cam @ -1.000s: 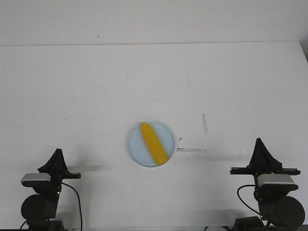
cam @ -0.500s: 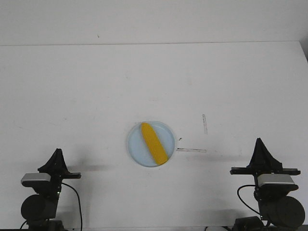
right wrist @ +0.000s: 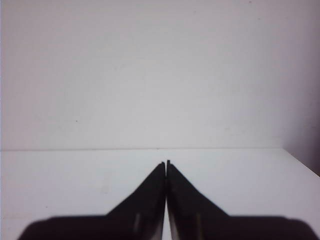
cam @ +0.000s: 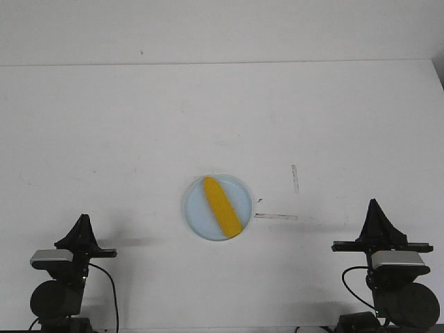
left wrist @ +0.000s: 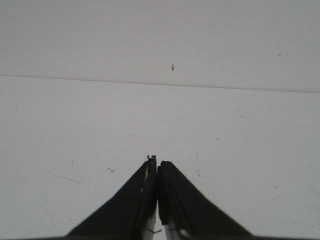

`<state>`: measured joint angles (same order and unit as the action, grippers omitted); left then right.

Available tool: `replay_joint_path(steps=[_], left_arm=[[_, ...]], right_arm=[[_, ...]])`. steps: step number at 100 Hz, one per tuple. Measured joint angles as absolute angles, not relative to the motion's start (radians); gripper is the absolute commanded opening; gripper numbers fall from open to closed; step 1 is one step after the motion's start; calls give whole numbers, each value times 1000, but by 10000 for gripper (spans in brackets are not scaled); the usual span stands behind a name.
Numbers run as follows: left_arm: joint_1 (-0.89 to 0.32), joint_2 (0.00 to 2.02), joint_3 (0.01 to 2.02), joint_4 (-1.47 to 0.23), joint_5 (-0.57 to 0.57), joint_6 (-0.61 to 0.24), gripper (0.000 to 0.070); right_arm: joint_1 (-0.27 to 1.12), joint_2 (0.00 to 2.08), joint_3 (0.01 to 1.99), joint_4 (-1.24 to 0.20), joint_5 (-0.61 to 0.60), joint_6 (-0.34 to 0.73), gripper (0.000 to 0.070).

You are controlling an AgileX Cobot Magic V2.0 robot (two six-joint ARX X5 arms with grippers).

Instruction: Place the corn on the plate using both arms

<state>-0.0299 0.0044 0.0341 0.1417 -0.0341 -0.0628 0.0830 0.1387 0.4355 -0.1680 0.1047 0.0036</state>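
The yellow corn (cam: 221, 206) lies diagonally on the pale blue plate (cam: 196, 211) near the middle of the white table, its tapered tip pointing toward the far left. My left gripper (cam: 83, 220) is shut and empty at the near left, well apart from the plate. My right gripper (cam: 375, 205) is shut and empty at the near right, also well apart. In the left wrist view the gripper (left wrist: 157, 164) points over bare table; in the right wrist view the gripper (right wrist: 166, 163) does the same. Neither wrist view shows the corn or the plate.
Two strips of clear tape (cam: 276, 216) (cam: 295, 178) lie flat on the table to the right of the plate. The table's far edge (cam: 222, 64) meets a white wall. The table's right corner (cam: 436, 66) shows at the far right.
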Motion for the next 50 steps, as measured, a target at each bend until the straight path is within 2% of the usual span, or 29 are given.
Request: replay_joint_path(steps=[15, 35, 50], left_arm=[[-30, 5, 34, 142, -34, -63, 1], [-30, 4, 34, 143, -33, -63, 1], [-30, 4, 34, 143, -31, -63, 1]], right_arm=[[58, 110, 435, -201, 125, 4, 2], [23, 40, 431, -287, 78, 2, 2], [19, 0, 372, -277, 46, -5, 2]])
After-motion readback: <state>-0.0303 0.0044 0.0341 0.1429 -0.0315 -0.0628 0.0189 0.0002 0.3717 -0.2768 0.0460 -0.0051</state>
